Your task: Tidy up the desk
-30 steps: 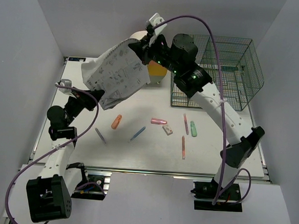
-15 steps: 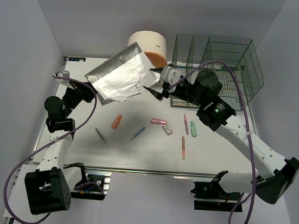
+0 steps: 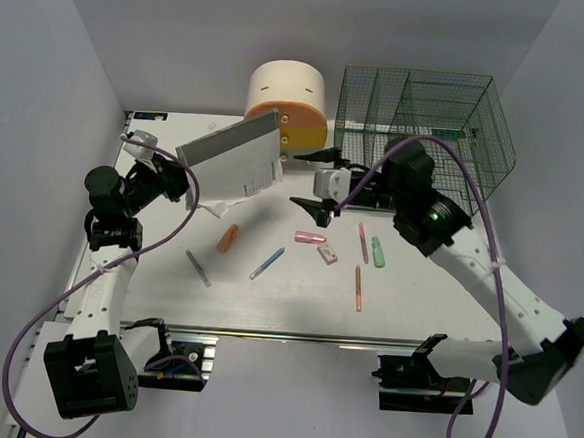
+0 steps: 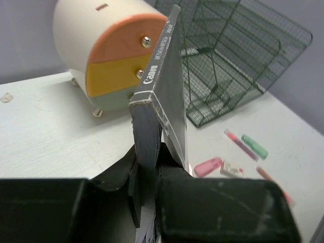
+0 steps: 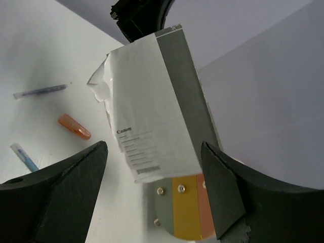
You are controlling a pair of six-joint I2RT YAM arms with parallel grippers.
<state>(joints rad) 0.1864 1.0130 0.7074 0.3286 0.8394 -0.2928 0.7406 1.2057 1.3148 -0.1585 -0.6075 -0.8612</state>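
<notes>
On the white desk (image 3: 296, 305), my left gripper (image 3: 181, 180) is shut on the lower corner of a grey-and-white Canon booklet (image 3: 234, 158), holding it up off the surface and tilted. The left wrist view shows the booklet (image 4: 163, 96) edge-on, clamped between the jaws of that gripper (image 4: 152, 174). My right gripper (image 3: 311, 181) hangs open just right of the booklet, apart from it. From the right wrist view the booklet (image 5: 152, 111) fills the space beyond the wide-spread fingers (image 5: 66, 187), not touching them.
Scattered on the desk are an orange marker (image 3: 228, 238), two blue pens (image 3: 267, 262) (image 3: 197, 268), a pink highlighter (image 3: 311, 237), an eraser (image 3: 328, 254), a green highlighter (image 3: 378, 251) and thin pens (image 3: 358, 288). A rounded drawer box (image 3: 288, 103) and a green mesh organizer (image 3: 429, 128) stand at the back.
My right gripper let go of the booklet, opened wide and drew back to the right and lower. The left gripper kept its hold and the booklet turned so that its grey spine shows.
</notes>
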